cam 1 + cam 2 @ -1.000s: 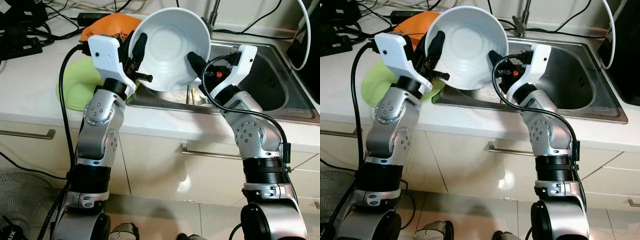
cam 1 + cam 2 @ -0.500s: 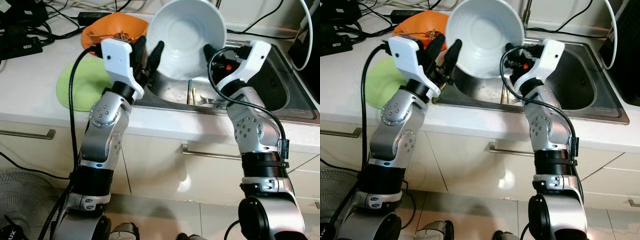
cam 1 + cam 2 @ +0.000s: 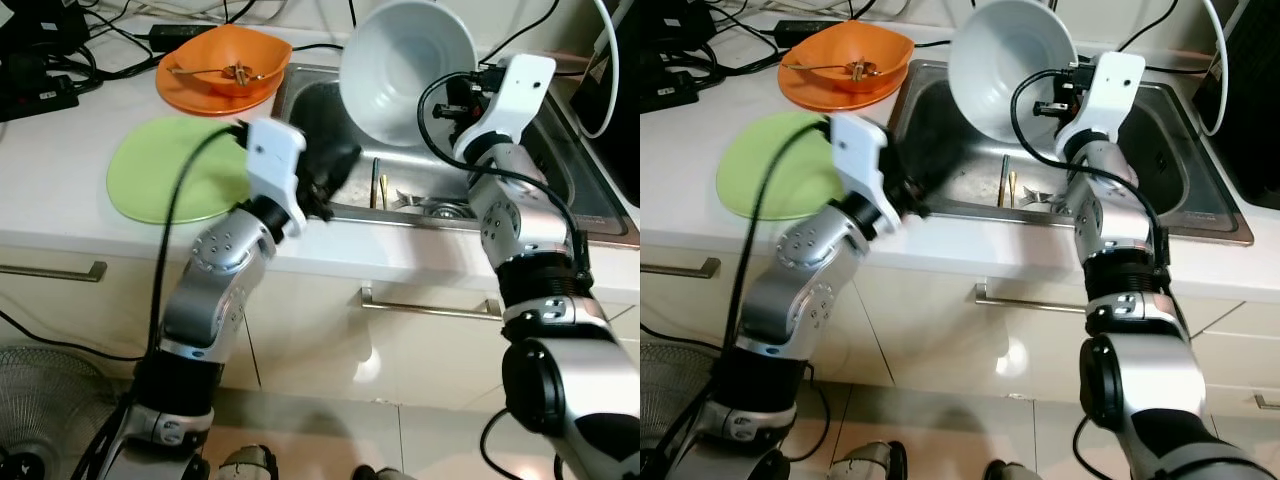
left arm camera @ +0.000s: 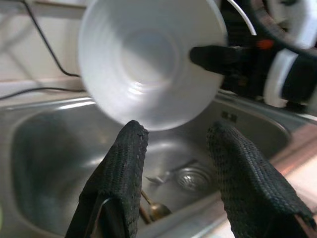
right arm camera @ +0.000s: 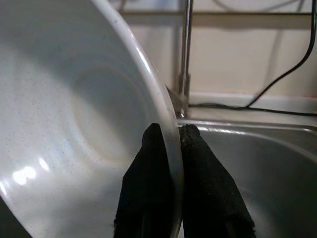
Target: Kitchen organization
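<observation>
A large white bowl hangs tilted over the steel sink, its hollow facing me. My right gripper is shut on the bowl's rim, one finger inside and one outside. My left gripper is open with nothing between its fingers. It sits low at the sink's front left edge, below and apart from the bowl, and is blurred in the eye views.
A green plate and an orange bowl with bits in it lie on the counter left of the sink. Cutlery rests on the sink bottom. The faucet stands behind. Cables run along the back.
My left gripper let go of the bowl and dropped back to the sink's front edge. The right gripper alone carried the bowl to the right, over the sink.
</observation>
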### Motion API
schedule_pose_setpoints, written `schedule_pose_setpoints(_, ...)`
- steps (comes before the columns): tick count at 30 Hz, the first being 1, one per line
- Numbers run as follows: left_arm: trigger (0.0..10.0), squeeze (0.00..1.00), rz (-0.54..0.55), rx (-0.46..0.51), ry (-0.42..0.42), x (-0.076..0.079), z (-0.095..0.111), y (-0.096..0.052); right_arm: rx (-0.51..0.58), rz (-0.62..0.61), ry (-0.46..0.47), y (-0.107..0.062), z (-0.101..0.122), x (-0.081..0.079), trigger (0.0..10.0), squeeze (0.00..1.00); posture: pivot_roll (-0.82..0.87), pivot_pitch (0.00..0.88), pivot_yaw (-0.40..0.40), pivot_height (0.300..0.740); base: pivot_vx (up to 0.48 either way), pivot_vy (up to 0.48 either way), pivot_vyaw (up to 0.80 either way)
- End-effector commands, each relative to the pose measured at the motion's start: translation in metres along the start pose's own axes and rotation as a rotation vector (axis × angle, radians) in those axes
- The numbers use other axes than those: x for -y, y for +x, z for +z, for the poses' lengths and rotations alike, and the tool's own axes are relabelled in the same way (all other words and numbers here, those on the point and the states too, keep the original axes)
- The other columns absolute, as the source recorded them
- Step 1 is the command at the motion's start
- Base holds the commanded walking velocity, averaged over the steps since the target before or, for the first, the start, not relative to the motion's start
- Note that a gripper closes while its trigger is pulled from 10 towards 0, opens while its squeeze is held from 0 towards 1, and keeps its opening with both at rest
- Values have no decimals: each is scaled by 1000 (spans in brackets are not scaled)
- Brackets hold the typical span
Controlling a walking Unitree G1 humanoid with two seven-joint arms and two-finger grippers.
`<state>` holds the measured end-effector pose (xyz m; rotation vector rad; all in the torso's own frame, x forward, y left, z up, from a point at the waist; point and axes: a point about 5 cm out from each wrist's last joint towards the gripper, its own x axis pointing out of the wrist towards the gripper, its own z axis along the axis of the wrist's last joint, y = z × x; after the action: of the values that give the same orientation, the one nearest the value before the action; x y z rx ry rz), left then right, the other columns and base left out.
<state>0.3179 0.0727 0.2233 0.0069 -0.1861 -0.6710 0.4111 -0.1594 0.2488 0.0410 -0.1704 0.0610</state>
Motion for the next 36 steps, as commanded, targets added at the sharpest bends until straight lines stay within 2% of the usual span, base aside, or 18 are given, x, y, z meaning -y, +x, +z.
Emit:
schedule_pose_setpoints(1, 10000, 0, -44, -2, 11, 7, 5, -1, 31, -7, -59, 5, 11, 2, 10000, 0, 144, 99, -40, 740, 0, 0, 0)
schedule_pose_setpoints(2, 10000, 0, -56, -18, 11, 9, 4, -2, -4, -2, -111, 7, 8, 1, 10000, 0, 150, 100, -43, 740, 0, 0, 0)
schedule_pose_setpoints(3, 10000, 0, -56, -18, 11, 9, 4, -2, -4, -2, -111, 7, 8, 1, 10000, 0, 150, 100, -43, 740, 0, 0, 0)
schedule_pose_setpoints(8, 10000, 0, -73, -122, 0, 12, -4, -10, -122, 33, -327, 11, -6, -2, 10000, 0, 169, 101, -48, 740, 0, 0, 0)
schedule_pose_setpoints(11, 10000, 0, -70, -142, 2, 12, -6, -12, -138, 39, -359, 11, -9, -2, 10000, 0, 176, 103, -49, 740, 0, 0, 0)
schedule_pose_setpoints(12, 10000, 0, -56, -186, 10, 10, -10, -15, -167, 50, -420, 11, -14, -3, 10000, 0, 178, 103, -50, 740, 0, 0, 0)
schedule_pose_setpoints(13, 10000, 0, -44, -203, 10, 8, -12, -16, -177, 53, -440, 10, -16, -3, 10000, 0, 187, 105, -51, 740, 0, 0, 0)
schedule_pose_setpoints(22, 10000, 0, -18, -299, 2, 6, -17, -27, -223, 83, -531, 7, -30, -9, 10000, 0, 211, 111, -52, 740, 0, 0, 0)
schedule_pose_setpoints(36, 10000, 0, -33, -368, -7, 11, -21, -35, -263, 113, -575, 3, -44, -16, 10000, 0, 237, 110, -56, 740, 0, 0, 0)
